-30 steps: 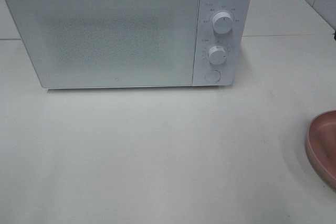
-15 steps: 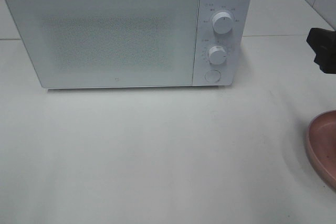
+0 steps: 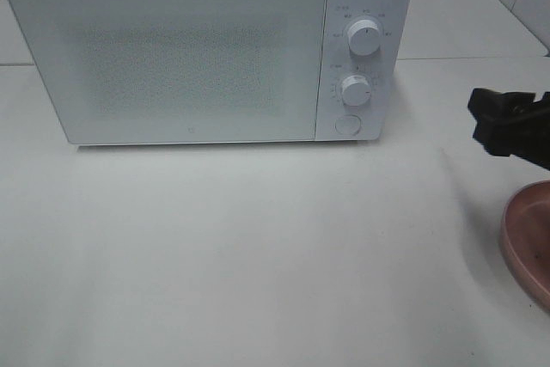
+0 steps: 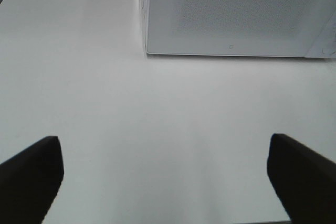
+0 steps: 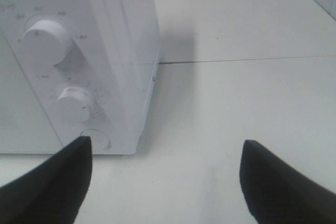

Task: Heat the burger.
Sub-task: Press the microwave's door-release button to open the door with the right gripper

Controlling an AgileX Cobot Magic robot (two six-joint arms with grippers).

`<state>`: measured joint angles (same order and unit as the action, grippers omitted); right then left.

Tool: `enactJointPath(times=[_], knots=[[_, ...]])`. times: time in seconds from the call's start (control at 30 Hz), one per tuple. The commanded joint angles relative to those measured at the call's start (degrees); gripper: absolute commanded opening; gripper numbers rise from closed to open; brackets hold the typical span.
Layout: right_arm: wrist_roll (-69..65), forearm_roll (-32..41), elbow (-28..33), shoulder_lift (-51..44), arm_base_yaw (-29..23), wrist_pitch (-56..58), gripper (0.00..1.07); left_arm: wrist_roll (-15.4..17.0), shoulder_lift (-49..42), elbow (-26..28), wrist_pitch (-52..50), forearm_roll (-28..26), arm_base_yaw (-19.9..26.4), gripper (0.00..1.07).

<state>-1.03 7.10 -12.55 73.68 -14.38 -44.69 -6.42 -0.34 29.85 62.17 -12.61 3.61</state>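
The burger is out of view in every frame. A white microwave [image 3: 172, 58] stands at the back of the table with its door shut. My right gripper [image 3: 491, 122] comes in from the right edge, to the right of the microwave's control panel and above the pink plate [image 3: 528, 238]. In the right wrist view the right gripper [image 5: 165, 182] is open and empty, its dark fingers [image 5: 47, 182] wide apart, facing the microwave's lower front corner. The left gripper [image 4: 165, 182] is open and empty over bare table, in front of the microwave door [image 4: 236, 14].
The control panel carries an upper knob [image 3: 364, 38], a lower knob [image 3: 354, 89] and a round button [image 3: 346, 124]; the wrist view shows the same button [image 5: 94, 139]. The white table [image 3: 258, 255] spreads in front. Only part of the plate shows at the right edge.
My right gripper has entered from the right edge and moved left and lower in the high view. The microwave and plate have not moved.
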Motion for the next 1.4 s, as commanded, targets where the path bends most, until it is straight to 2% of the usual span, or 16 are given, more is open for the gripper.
enactJointPath(times=[0.03, 0.1, 0.13, 0.17, 0.23, 0.27, 0.37, 0.43, 0.47, 0.5, 0.57, 0.6, 0.83, 1.07, 1.27, 1.4], knots=[[5.44, 4.01, -0.06, 1.89, -3.61, -2.92, 0.73, 0.06, -1.03, -0.23, -0.74, -0.06, -0.06, 0.98], [11.46, 10.54, -0.06, 4.70, -8.94, -6.82, 0.73, 0.06, -1.03, -0.23, -0.74, -0.06, -0.06, 0.98], [11.46, 10.54, -0.06, 4.70, -8.94, -6.82, 0.73, 0.06, -1.03, -0.23, -0.74, -0.06, -0.06, 0.98], [14.50, 14.78, -0.06, 6.53, -12.72, -9.11, 0.73, 0.06, -1.03, -0.23, -0.74, -0.06, -0.06, 0.98], [15.53, 17.07, -0.06, 7.22, -14.21, -10.03, 0.73, 0.06, -1.03, -0.23, -0.74, -0.06, -0.06, 0.98], [17.30, 21.26, -0.11, 8.82, -17.88, -12.49, 0.73, 0.06, -1.03, -0.23, -0.74, -0.06, -0.06, 0.98], [17.70, 25.15, -0.11, 10.14, -21.08, -15.01, 0.73, 0.06, -1.03, -0.23, -0.74, -0.06, -0.06, 0.98], [17.70, 31.00, -0.23, 11.86, -26.36, -17.99, 0.73, 0.06, -1.03, -0.23, -0.74, -0.06, -0.06, 0.98], [17.70, 31.00, -0.23, 11.86, -26.36, -17.99, 0.73, 0.06, -1.03, -0.23, -0.74, -0.06, -0.06, 0.98], [17.70, 34.43, -0.23, 13.18, -29.16, -20.28, 0.73, 0.06, -1.03, -0.23, -0.74, -0.06, -0.06, 0.98], [17.70, 35.52, -0.23, 13.69, -30.25, -21.08, 0.73, 0.06, -1.03, -0.23, -0.74, -0.06, -0.06, 0.98], [17.70, 37.01, -0.23, 15.07, -32.54, -22.40, 0.73, 0.06, -1.03, -0.23, -0.74, -0.06, -0.06, 0.98], [15.93, 38.50, -0.29, 18.62, -37.01, -22.69, 0.73, 0.06, -1.03, -0.23, -0.74, -0.06, -0.06, 0.98], [14.27, 38.50, -0.29, 19.77, -37.47, -22.86, 0.69, 0.06, -1.03, -0.23, -0.74, -0.06, -0.06, 0.98], [13.18, 38.50, -0.29, 19.77, -37.47, -25.78, 0.56, 0.06, -1.03, -0.23, -0.74, -0.06, -0.06, 0.98], [8.25, 38.50, -0.29, 19.77, -37.47, -28.59, 0.37, 0.06, -1.03, -0.23, -0.74, -0.06, -0.06, 0.98]])
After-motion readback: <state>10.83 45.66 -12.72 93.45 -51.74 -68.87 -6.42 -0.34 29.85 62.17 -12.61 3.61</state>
